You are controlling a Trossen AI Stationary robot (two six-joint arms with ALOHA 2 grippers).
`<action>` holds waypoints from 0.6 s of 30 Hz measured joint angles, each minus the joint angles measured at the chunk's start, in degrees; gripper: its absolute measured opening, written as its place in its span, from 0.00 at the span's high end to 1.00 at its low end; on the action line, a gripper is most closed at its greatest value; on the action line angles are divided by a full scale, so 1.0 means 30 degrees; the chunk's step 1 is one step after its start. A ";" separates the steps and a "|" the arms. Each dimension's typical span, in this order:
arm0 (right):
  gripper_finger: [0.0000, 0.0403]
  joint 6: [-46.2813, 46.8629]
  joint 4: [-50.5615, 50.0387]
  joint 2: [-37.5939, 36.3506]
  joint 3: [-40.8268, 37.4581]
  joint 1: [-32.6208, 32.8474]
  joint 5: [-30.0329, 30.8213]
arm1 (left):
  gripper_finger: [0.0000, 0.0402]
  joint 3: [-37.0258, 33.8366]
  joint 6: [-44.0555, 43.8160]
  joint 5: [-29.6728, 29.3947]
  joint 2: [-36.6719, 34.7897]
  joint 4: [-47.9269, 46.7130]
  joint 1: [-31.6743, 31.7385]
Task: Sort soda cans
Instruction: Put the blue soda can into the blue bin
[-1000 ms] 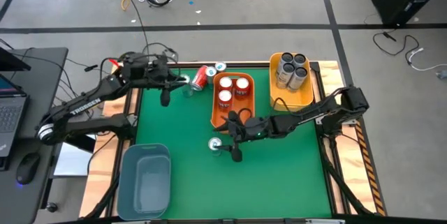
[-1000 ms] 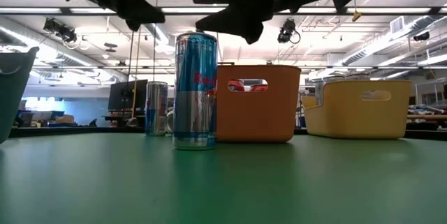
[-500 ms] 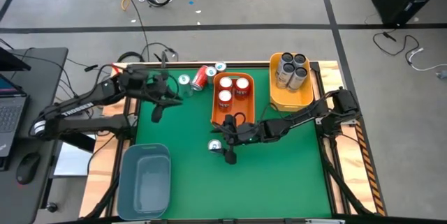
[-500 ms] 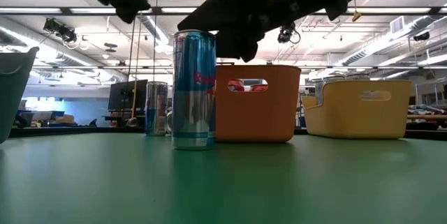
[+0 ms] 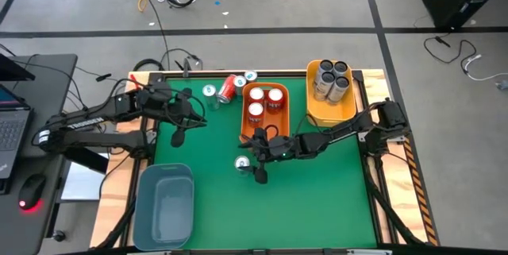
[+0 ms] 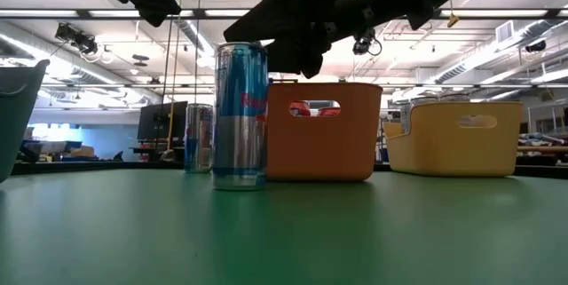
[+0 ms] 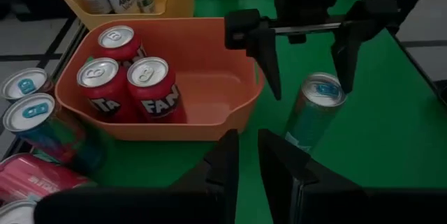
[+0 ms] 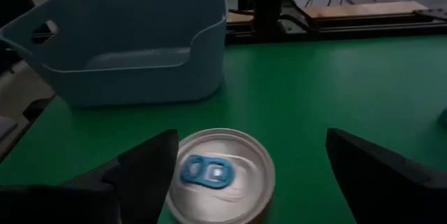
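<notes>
A teal-blue soda can [image 5: 242, 162] stands upright on the green mat in front of the orange bin. My right gripper [image 8: 251, 140] is open over it, and the white top [image 8: 220, 175] lies between the fingers. Three red cans [image 5: 264, 100] stand in the orange bin, and several dark cans [image 5: 332, 79] stand in the yellow bin. Three more teal cans [image 5: 209, 90] and a red can lying on its side [image 5: 227, 88] are at the far edge. My left gripper [image 5: 178, 134] hangs over bare mat to their near left, its fingers [image 7: 230, 158] shut to a narrow slit. My right gripper comes slanting down from the table's right. One finger [image 8: 150, 161] stands against the top rim [image 8: 178, 168] of the teal can, and the other is clear of it. I cannot tell whether that finger truly touches. The can's base rests on the mat.
The blue bin [image 5: 165, 203] sits at the near left corner. The orange bin [image 5: 248, 132] is just behind the standing can and the yellow bin [image 5: 317, 112] is to its right. Open mat lies toward the near edge. A laptop and a mouse lie off the table's left.
My right gripper has moved down and a little toward the table's left, staying over the standing teal can, which has slid slightly left. My left gripper has drawn back from the far-edge cans toward the near left.
</notes>
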 joint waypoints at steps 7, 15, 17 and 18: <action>0.13 -0.0095 0.0134 -0.0321 0.0000 -0.0108 -0.0702 | 0.85 0.0000 -0.0073 0.0007 0.0000 -0.0103 -0.0220; 0.13 0.0171 -0.0661 -0.0321 -0.0003 0.0769 -0.0293 | 0.85 0.0000 -0.0095 -0.0747 0.0007 -0.0599 -0.1525; 0.13 0.0220 -0.0821 -0.0321 0.0000 0.0794 0.0134 | 0.85 0.0000 -0.0351 -0.0994 0.0007 -0.1104 -0.1842; 0.13 0.0237 -0.0821 -0.0321 0.0000 0.0775 0.0155 | 0.85 0.0000 -0.0524 -0.1085 0.0018 -0.1391 -0.1993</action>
